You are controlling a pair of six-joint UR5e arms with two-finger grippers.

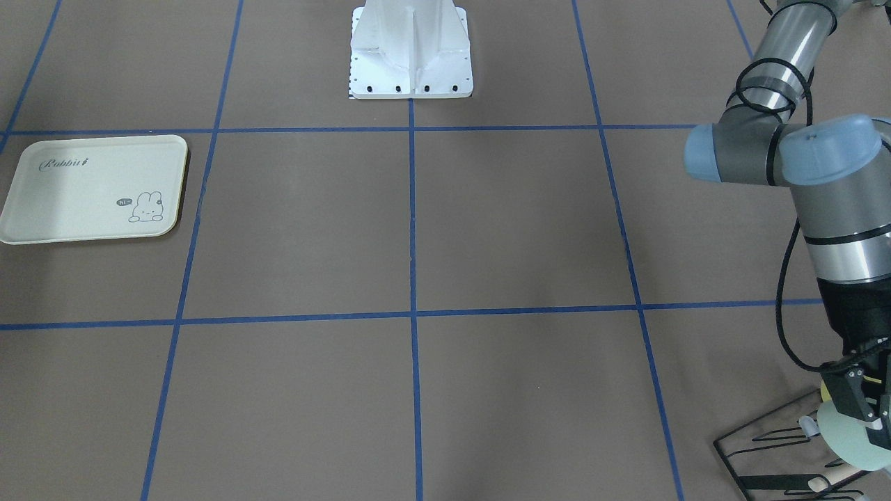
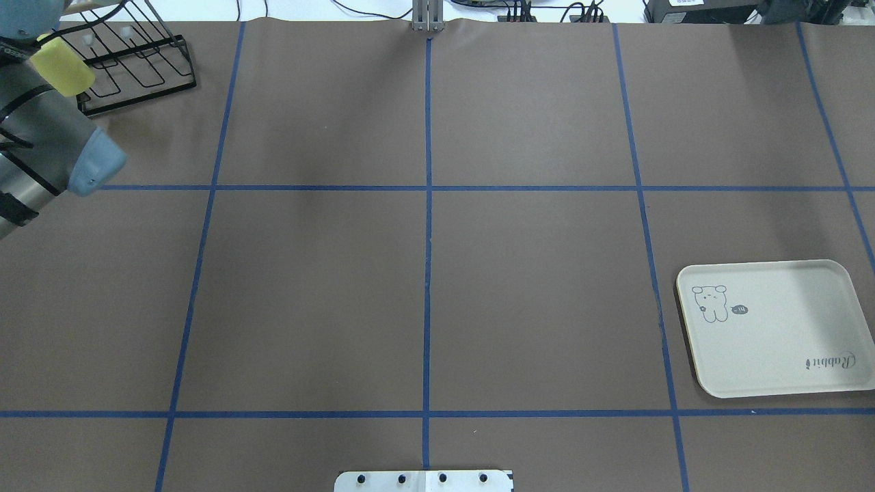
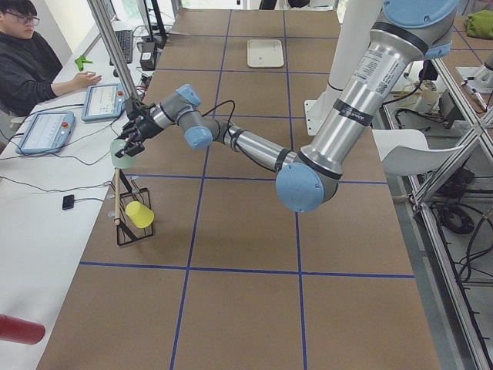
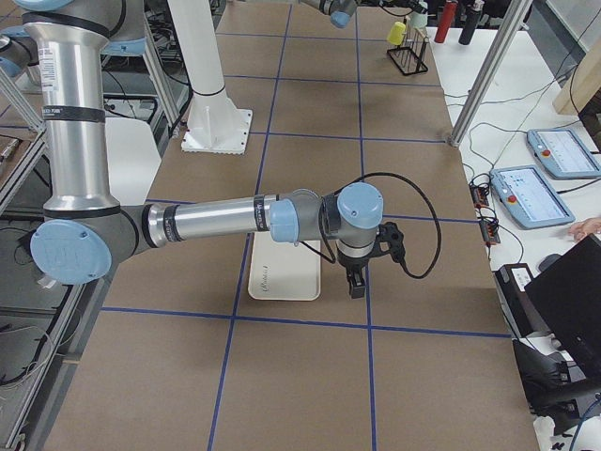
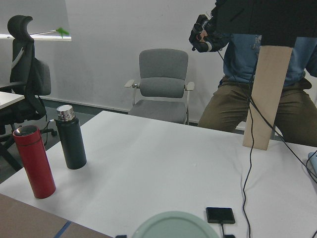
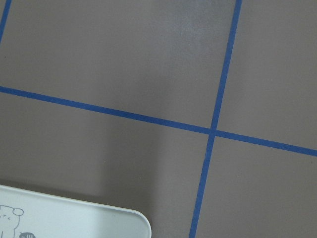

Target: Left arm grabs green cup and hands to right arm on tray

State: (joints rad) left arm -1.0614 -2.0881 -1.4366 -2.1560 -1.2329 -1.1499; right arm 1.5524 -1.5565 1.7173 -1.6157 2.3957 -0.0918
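The pale mint green cup (image 1: 846,438) hangs at the table's far left end, just above a black wire rack (image 1: 766,445). My left gripper (image 1: 869,412) is shut around the cup's body. In the left wrist view only the base of the green cup (image 5: 173,225) shows, at the bottom edge. The side view has the green cup (image 3: 122,153) clear of the rack's pegs. The cream tray (image 2: 772,328) lies bare at the right end of the table. My right gripper (image 4: 357,277) hovers beside the tray (image 4: 282,272); whether it is open or shut I cannot tell.
A yellow cup (image 3: 140,213) sits on the rack (image 3: 131,220). Beyond the table's edge stands a white desk with a red bottle (image 5: 33,161), a dark bottle (image 5: 71,144) and a phone (image 5: 220,214). A person (image 3: 31,58) sits nearby.
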